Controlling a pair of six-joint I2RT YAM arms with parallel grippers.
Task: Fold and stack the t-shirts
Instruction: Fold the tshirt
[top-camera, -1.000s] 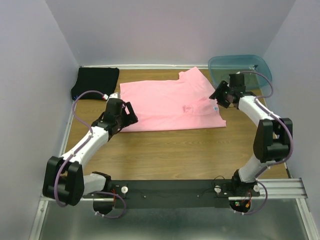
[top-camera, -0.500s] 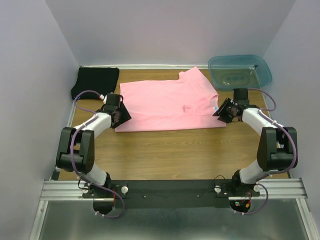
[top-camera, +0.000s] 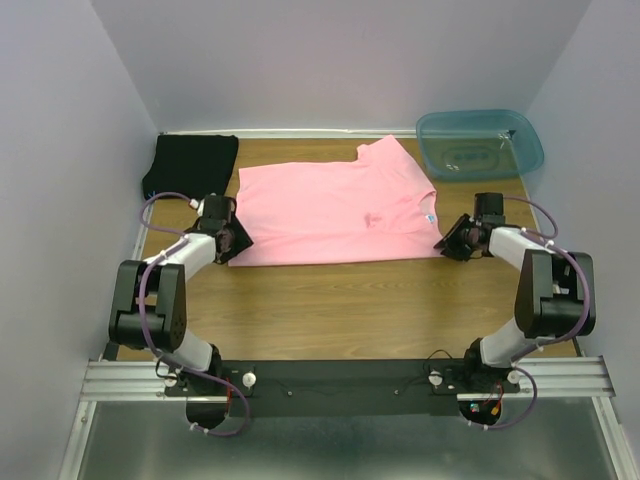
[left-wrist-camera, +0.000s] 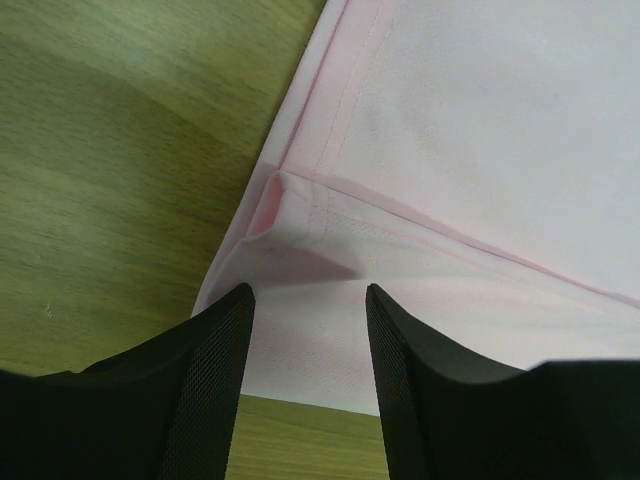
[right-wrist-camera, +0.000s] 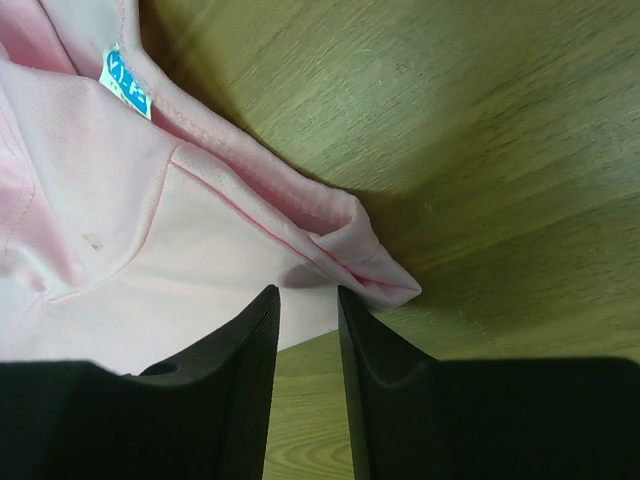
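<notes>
The pink t-shirt lies flat, folded lengthwise, on the wooden table, its blue neck label near its right end. The black t-shirt lies folded at the back left corner. My left gripper is open, low at the pink shirt's near left corner, the jaws either side of the cloth edge. My right gripper is open by a narrow gap at the pink shirt's near right corner. Neither gripper holds cloth.
A translucent blue-green plastic bin stands at the back right. White walls close in the table on the left, back and right. Bare wood lies between the shirt and the arm bases.
Both grippers have moved down and towards me, from over the shirt's side edges to its near corners. The pink shirt has slid slightly towards me; the black one has not moved.
</notes>
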